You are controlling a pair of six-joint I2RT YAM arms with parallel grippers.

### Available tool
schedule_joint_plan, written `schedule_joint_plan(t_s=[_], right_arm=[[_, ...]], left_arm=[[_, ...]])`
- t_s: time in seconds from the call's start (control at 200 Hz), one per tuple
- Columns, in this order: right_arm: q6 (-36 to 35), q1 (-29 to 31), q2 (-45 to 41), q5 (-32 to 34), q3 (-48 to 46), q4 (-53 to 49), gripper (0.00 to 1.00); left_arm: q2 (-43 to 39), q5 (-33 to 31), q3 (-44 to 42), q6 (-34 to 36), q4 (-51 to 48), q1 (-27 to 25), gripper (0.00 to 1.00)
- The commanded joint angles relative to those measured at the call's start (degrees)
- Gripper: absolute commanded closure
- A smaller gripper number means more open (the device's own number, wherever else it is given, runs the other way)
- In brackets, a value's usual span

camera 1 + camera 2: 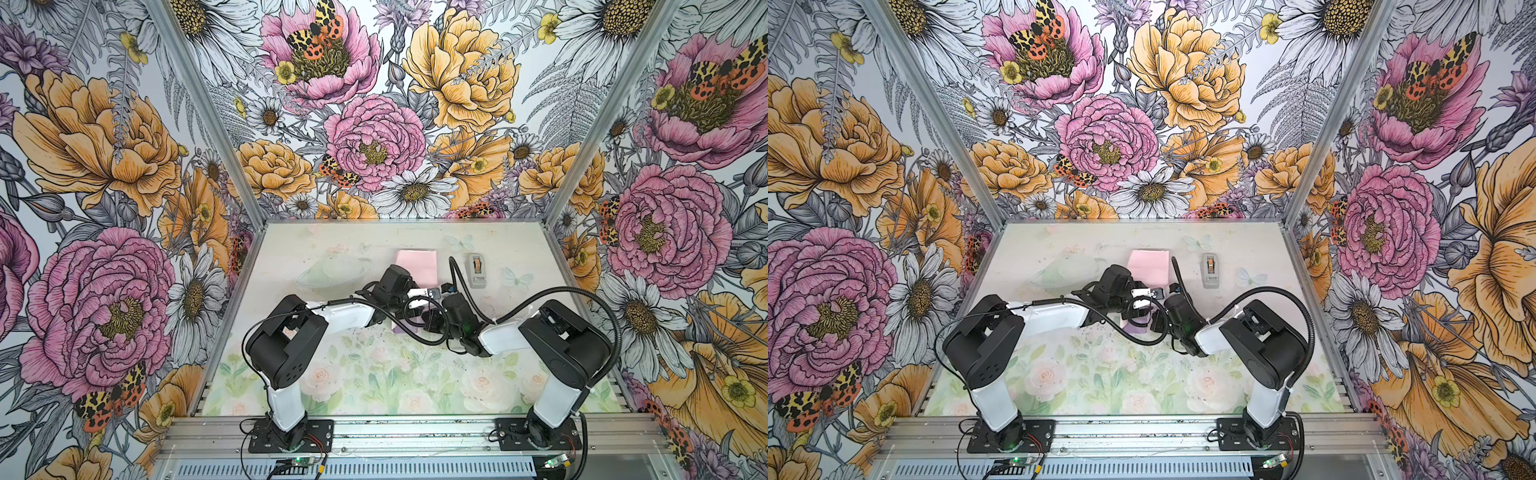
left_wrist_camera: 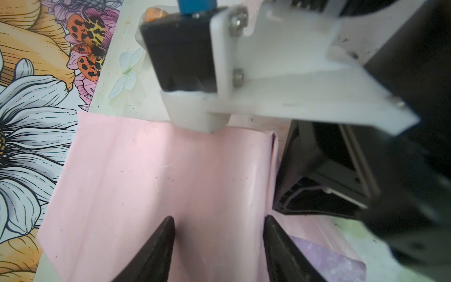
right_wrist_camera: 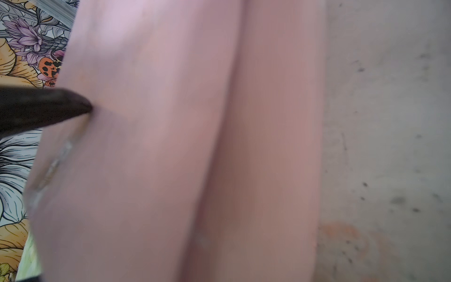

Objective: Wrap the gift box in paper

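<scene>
From the left of both top views the left arm was seen reaching in toward the middle of the table. The left gripper was found with its two fingers at the pale pink face of the paper; whether the tips touched the sheet, or held anything through it, could not be told. The gift box was not visible in any view. It was judged to lie hidden under the paper, where a raised, squared fold was shown in the left wrist view between those fingers. In the top views the paper's long axis was seen to run from a lilac corner beneath the arms away toward the back wall, so that both arms met it from the sides. To the right of the sheet, the right gripper was closed. In the right wrist view one fingertip was seen pressed against the sheet, which stood up close before the camera, while the other finger was hidden. The gripper was therefore taken to be clamped on the paper at its right-hand side. The coming move was judged to depend on that flap being carried leftward, across the long axis, over the covered box. The right gripper was the nearer to the flap, the left to the box top. Further right, the tape dispenser stood apart from the paper.
</scene>
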Motion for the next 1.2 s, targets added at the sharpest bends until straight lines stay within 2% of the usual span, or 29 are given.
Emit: schedule_joint_plan(t_s=[0.0, 0.18, 0.275, 0.615, 1.191], right_arm=[[-1.3, -0.4, -1.9, 3.0, -2.3, -6.2, 0.97], [-1.9, -0.2, -3.1, 2.1, -0.8, -6.0, 0.95], [-2.1, 0.4, -2.8, 1.3, 0.8, -4.9, 0.91], [-1.2, 1.0, 2.0, 0.3, 5.6, -2.1, 0.88], [2.1, -3.7, 1.4, 3.9, 1.7, -6.3, 0.88]], left_arm=[[0.6, 2.2, -0.7, -0.8, 0.7, 0.4, 0.42], [0.5, 2.3, -0.7, -0.9, 0.7, 0.4, 0.42], [0.4, 2.3, -0.7, -0.8, 0.7, 0.4, 0.42], [0.4, 2.9, -0.9, -1.0, 0.7, 0.5, 0.42], [0.3, 3.1, -1.1, -1.1, 0.7, 0.6, 0.43]])
